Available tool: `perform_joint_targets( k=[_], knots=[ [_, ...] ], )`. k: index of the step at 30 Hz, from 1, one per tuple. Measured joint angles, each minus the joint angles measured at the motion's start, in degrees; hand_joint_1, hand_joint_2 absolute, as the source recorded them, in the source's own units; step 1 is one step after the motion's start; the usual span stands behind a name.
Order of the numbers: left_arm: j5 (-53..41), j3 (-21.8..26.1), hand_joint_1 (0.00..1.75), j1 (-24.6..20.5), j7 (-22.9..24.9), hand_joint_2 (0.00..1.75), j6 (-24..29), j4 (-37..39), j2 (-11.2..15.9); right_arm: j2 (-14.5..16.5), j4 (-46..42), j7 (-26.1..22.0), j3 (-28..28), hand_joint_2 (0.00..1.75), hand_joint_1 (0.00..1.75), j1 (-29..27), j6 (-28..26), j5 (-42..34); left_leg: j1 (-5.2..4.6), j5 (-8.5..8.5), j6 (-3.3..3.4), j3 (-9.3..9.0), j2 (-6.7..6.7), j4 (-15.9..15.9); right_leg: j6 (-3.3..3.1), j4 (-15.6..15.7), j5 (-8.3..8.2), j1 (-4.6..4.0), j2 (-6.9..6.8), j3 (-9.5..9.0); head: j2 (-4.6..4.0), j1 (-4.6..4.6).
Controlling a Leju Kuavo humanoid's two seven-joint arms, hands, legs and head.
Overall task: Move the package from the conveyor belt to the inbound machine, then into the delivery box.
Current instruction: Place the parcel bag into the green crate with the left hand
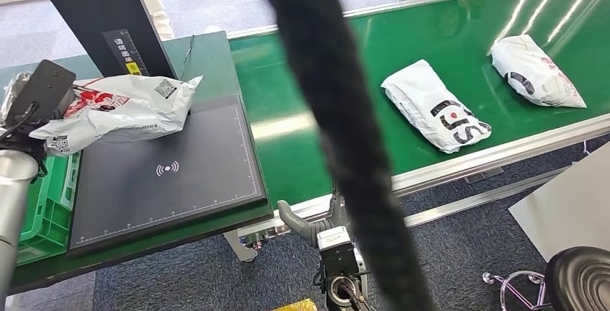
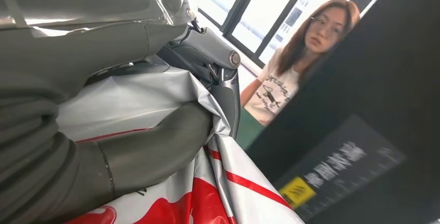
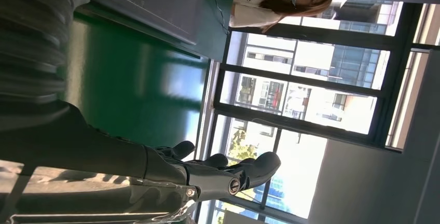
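Left hand [image 2: 155, 130] grips the package [image 1: 122, 109] over the scanner pad's [image 1: 173, 174] edge; right hand [image 3: 218, 175] spread, holding nothing

Setting: indoor parcel-sorting demo area, logistics type. Green conveyor belt [image 1: 460, 59] runs from 12 toward 3 o'clock, carrying bagged parcels [image 1: 435, 106]. Black scanning pad [image 1: 169, 170] with upright post [image 1: 108, 16] at 9 o'clock. Grey carpet floor [image 1: 460, 253]; large windows [image 3: 311, 94] facing other buildings. Person [image 2: 306, 63] standing by.

Glossy plastic package [image 1: 119, 109]; scanner pad [image 1: 173, 174] prob. matt.
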State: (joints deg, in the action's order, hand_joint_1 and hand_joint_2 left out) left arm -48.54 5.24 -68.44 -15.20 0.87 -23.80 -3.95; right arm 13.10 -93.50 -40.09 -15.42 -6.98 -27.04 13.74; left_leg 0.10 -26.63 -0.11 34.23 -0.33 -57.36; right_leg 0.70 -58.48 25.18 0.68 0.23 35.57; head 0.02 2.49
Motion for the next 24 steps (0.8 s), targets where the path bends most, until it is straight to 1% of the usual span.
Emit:
perform_joint_targets(
  k=[8, 16, 19, 24],
  knots=[
    [1.3, 1.5, 1.75, 1.9, -2.1, 1.75, -0.2, -1.2, 4.9, 0.2, 0.0, 0.0, 0.3, 1.75, 0.00, -0.4, 0.1, -0.2, 0.01, 0.00, 0.00, 0.01, 0.01, 0.0, -0.01, 0.0, 0.01, -0.01, 0.03, 0.03, 0.00, 0.00],
    [1.9, 2.5, 1.75, 2.0, -2.3, 1.75, -1.2, -3.0, 9.9, 0.2, 0.0, 0.0, 0.2, 1.75, 0.00, -1.0, -0.5, -0.5, 0.03, 0.00, 0.00, 0.04, 0.03, 0.0, -0.01, 0.0, 0.01, 0.00, 0.08, 0.09, 0.00, 0.01],
    [2.2, 2.7, 1.75, 2.0, -2.5, 1.75, -2.3, -3.9, 12.3, 0.2, 0.0, 0.0, 0.1, 1.75, 0.00, -1.1, -1.0, -1.0, 0.03, 0.00, -0.01, 0.05, 0.05, 0.0, -0.01, 0.0, 0.01, -0.02, 0.10, 0.10, 0.00, 0.01],
    [3.2, 3.3, 1.75, 2.2, -4.2, 1.75, -4.9, -5.1, 17.2, 0.2, -0.1, 0.0, 0.0, 1.75, 0.00, -1.7, -2.2, -2.0, 0.03, -0.02, -0.04, 0.06, 0.20, 0.0, -0.03, -0.1, 0.02, -0.04, 0.24, 0.19, 0.00, 0.00]
  ],
)
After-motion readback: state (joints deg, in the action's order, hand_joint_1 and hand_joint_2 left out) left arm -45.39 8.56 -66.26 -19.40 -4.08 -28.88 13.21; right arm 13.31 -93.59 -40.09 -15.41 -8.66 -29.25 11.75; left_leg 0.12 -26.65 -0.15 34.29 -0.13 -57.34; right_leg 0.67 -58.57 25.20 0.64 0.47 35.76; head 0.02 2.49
